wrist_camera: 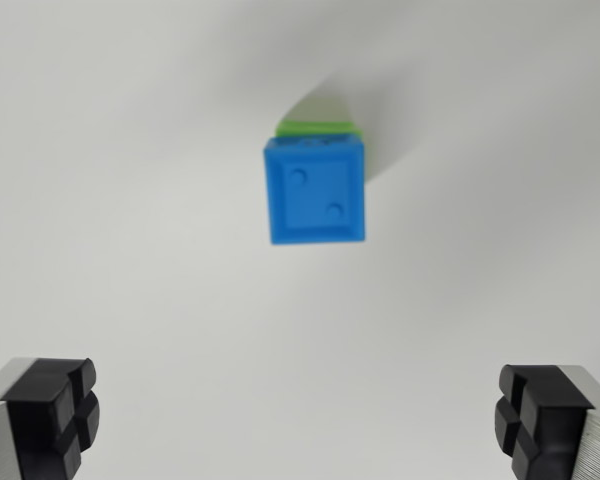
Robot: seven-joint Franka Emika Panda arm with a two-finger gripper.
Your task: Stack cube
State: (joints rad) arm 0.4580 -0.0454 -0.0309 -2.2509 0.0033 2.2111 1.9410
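The blue cube [316, 192] sits a little above the middle of the wrist view, on top of a green cube [325, 127]. Only a strip of the green one shows, along the blue cube's 12 o'clock edge, with a sliver down its 3 o'clock side; the rest is hidden underneath. The blue cube's top face looks square, so no long axis can be made out. Its edges run nearly straight with the frame, turned a touch counterclockwise. Two small round marks lie on that face, one toward 10 o'clock and one toward 4 o'clock, so the line between them runs diagonally. A raised or recessed border seems to frame the face, but the picture is soft and the detail is hard to read.

The gripper [298, 420] is open wide and holds nothing. Its two black pads sit in the bottom corners, one [52, 418] at 8 o'clock and the other at 4 o'clock, both well apart from the stack and cut off by the frame's lower edge. Grey metal shows behind each pad.

The table [130, 250] is plain white. A faint shadow spreads from the stack toward 1 o'clock.
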